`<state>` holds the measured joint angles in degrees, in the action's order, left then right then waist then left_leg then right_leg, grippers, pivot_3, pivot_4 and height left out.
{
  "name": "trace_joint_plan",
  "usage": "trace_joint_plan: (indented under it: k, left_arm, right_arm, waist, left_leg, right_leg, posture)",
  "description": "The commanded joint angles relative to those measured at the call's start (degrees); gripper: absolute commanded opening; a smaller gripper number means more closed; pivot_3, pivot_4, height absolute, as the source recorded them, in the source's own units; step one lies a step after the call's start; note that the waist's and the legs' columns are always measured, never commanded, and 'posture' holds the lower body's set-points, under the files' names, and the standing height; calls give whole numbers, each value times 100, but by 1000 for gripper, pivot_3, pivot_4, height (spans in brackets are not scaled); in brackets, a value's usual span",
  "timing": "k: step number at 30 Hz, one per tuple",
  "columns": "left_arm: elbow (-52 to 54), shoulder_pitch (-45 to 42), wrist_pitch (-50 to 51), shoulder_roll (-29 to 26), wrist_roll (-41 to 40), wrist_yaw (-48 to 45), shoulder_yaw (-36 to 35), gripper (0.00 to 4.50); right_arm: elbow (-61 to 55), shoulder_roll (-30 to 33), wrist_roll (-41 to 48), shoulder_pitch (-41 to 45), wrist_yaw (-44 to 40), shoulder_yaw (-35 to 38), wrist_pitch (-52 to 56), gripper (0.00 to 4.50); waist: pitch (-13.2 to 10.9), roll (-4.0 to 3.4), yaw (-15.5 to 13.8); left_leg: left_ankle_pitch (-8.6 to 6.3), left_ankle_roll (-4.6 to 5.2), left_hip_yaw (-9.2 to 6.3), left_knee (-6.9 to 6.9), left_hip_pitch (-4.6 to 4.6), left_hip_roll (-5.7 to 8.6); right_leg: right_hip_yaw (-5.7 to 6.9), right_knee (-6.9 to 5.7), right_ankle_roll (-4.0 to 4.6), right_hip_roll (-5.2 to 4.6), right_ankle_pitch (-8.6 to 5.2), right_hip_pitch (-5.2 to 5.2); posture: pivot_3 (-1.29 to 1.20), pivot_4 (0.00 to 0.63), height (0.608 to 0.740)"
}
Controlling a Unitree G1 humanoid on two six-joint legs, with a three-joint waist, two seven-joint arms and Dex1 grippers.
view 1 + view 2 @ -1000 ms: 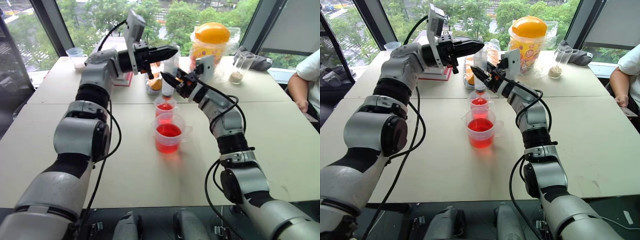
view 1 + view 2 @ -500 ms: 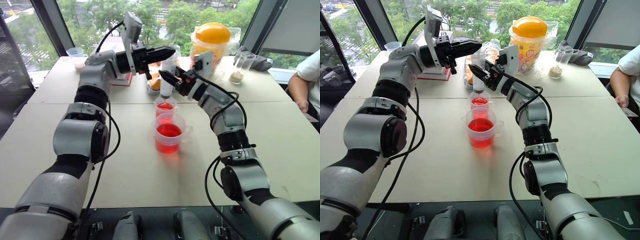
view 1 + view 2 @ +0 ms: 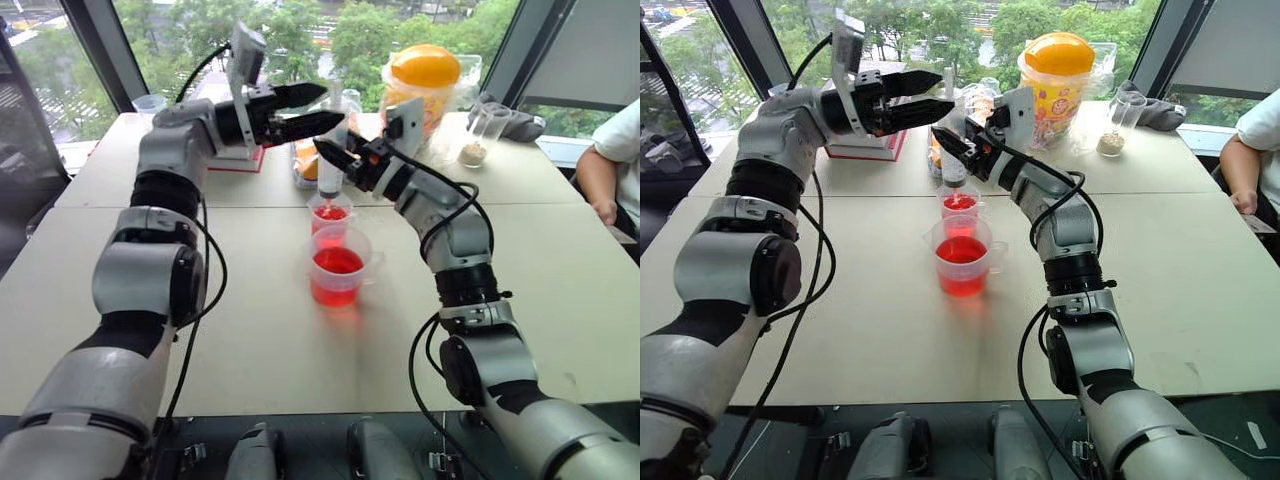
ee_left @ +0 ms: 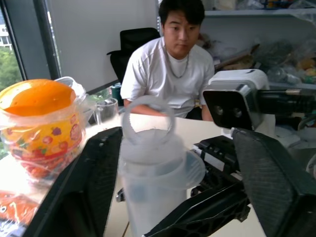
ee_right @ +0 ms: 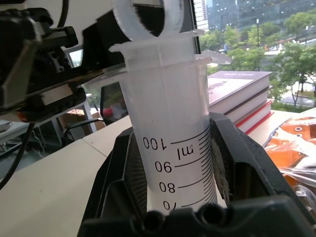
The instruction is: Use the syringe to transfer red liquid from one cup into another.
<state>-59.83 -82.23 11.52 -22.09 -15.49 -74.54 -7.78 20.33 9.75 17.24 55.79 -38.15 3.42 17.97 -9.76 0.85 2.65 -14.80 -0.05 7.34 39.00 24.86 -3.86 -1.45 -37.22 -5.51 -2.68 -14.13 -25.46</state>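
Observation:
The syringe (image 5: 170,123) stands upright over the smaller cup (image 3: 330,214), tip down at its mouth, with its white plunger pushed fully in. My right gripper (image 3: 335,158) is shut on the syringe barrel from the right. My left gripper (image 3: 328,104) is open beside the plunger top (image 4: 148,148), one finger on each side and neither touching it. Red liquid sits in the smaller cup and also fills about half of the larger handled cup (image 3: 338,268), which stands just in front of it.
Behind the cups lie snack packets (image 3: 308,166) and a red book stack (image 3: 245,155). An orange-lidded jar (image 3: 424,82), a glass with grains (image 3: 474,140) and a grey cloth (image 3: 515,124) stand at the back right. A person's arm (image 3: 600,180) rests on the table's right edge.
My left gripper has opened beside the plunger top. The right gripper still holds the syringe over the smaller cup.

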Motion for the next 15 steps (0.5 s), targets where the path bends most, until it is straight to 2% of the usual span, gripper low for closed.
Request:
trace_joint_plan:
  k: [1, 6, 11, 15]
  left_arm:
    - [400, 28, 118, -235, -101, 11, -101, 4443]
    - [895, 536, 393, -756, -143, -62, -130, 4443]
    - [1578, 1150, 756, -1001, -231, -13, -101, 4443]
    - [2233, 1623, 1016, -979, -347, 93, -48, 4443]
  right_arm:
    - [-316, -4, 109, 34, -65, -7, -169, 1398]
    - [-156, 44, 55, -47, -89, -10, -288, 1398]
    - [-128, 121, 1, -90, -96, -49, -353, 1398]
    - [-205, 221, 106, 46, -21, 76, -209, 1398]
  waist:
    - [0, 0, 1]
    - [0, 0, 8]
    - [0, 0, -15]
    - [0, 0, -24]
  left_leg:
    - [0, 0, 0, -1, 0, 0]
    - [0, 0, 0, -1, 0, -1]
    - [0, 0, -1, 1, 1, -2]
    - [0, 0, 0, 4, 4, -1]
  right_leg:
    - [0, 0, 0, 0, 0, -1]
    - [0, -1, 0, 0, 0, -1]
    - [2, -3, 0, -1, 0, 0]
    - [2, -1, 0, -3, 0, 0]
  posture:
    - [0, 150, 740]
    - [0, 150, 740]
    - [0, 150, 740]
    - [0, 150, 740]
